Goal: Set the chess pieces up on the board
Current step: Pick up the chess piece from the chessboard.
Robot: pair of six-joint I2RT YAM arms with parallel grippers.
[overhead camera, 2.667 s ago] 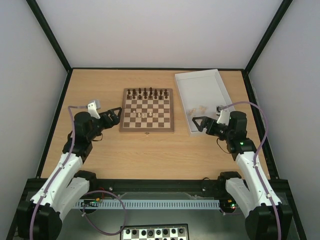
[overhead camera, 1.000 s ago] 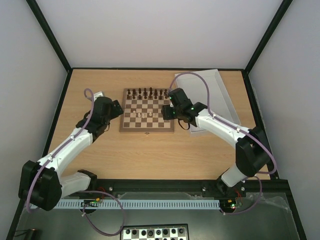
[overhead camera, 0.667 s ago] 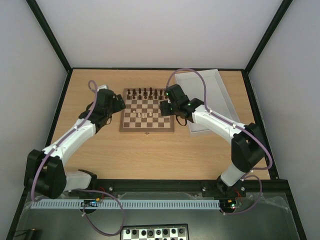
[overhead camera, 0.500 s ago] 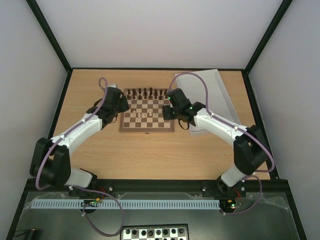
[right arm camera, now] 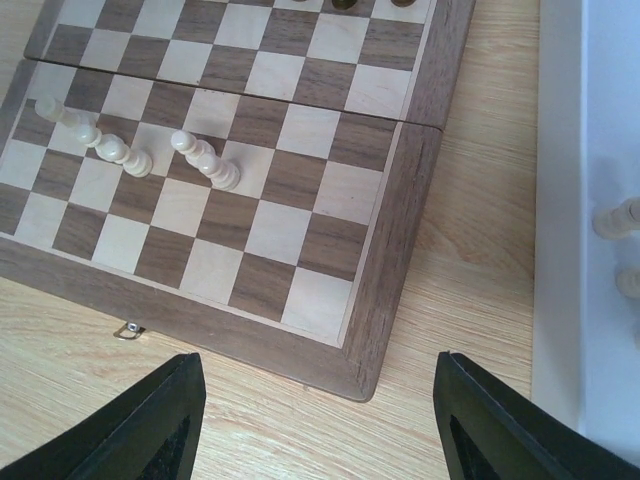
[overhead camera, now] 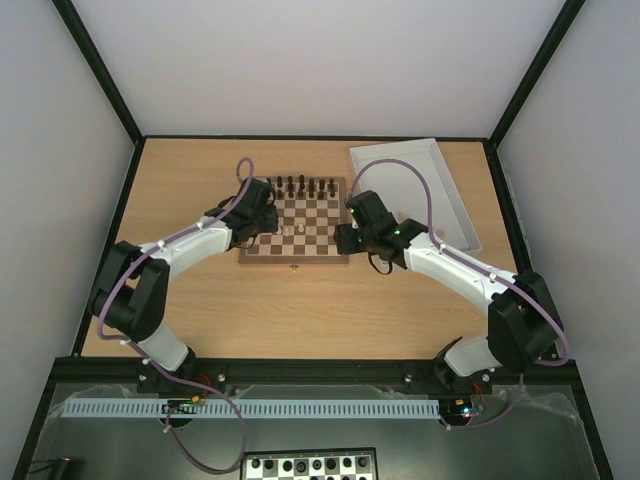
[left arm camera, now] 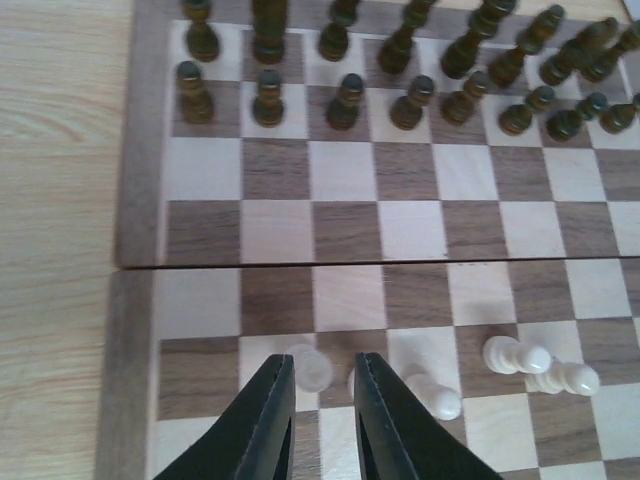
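Observation:
The wooden board (overhead camera: 310,250) lies mid-table. Several pale chess pieces (overhead camera: 289,230) rest on its near half, all of them standing upright (right arm camera: 205,160). My left gripper (overhead camera: 262,227) hangs low over the board's left side. In the left wrist view its jaws (left arm camera: 325,380) stand close together with nothing held in the narrow gap between the tips. My right gripper (overhead camera: 345,240) hovers by the board's near right corner (right arm camera: 380,350). It stands part open (right arm camera: 318,365) with nothing between the fingers.
Dark pieces (overhead camera: 295,186) fill the board's two far rows (left arm camera: 400,95). A white tray (overhead camera: 425,195) stands right of the board, with pale pieces in it (right arm camera: 620,215). A small metal latch (right arm camera: 125,330) sticks out of the board's near edge. A black-and-white board (overhead camera: 310,465) lies below the table front.
My left arm has swung right over the board and its jaws have nearly closed from wide open above the pale pieces. My right gripper has moved left toward the board's near right corner.

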